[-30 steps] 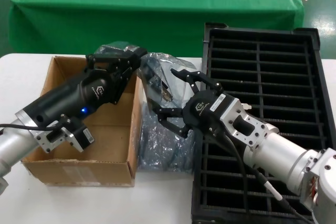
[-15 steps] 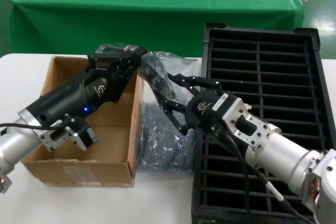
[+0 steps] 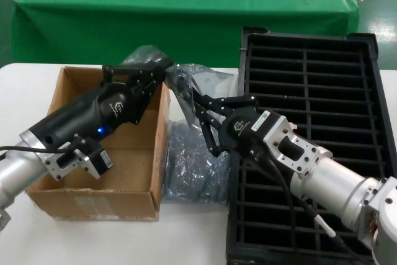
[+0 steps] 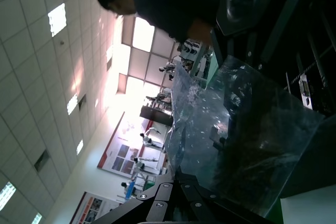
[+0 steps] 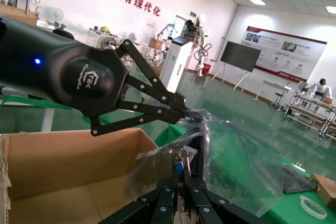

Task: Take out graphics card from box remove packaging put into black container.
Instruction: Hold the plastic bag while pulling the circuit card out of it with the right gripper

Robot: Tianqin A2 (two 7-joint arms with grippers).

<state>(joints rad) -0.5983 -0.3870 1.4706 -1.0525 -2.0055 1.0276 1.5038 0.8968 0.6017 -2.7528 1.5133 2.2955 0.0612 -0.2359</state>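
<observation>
Between the box and the black container, the packaging (image 3: 192,153) hangs in the air with the graphics card (image 5: 180,170) partly inside it; through my right wrist view the card's silver bracket and blue port show at the bag's open end. Crinkly grey-blue plastic lies on the desk below my two hands, filling the gap beside the box's wall.

My left hand (image 3: 162,66) reaches over the far corner of the box (image 3: 111,153), its fingers closed to a pinch on the top edge of the packaging, just past the box's rim. My right hand (image 3: 200,105) comes in from the black container's side, its fingers drawn nearly together around the card's bracket end where it sticks out of the bag. I cannot tell whether they press the bare card or the plastic over it.

The box sits open on the white desk just beside the hanging bag, a pale label on its near wall. The black container (image 3: 322,91) lies on the other side of the bag, its slot rows running across and a divider down the middle. Beyond the box stands a table under a green cloth (image 3: 180,10).
</observation>
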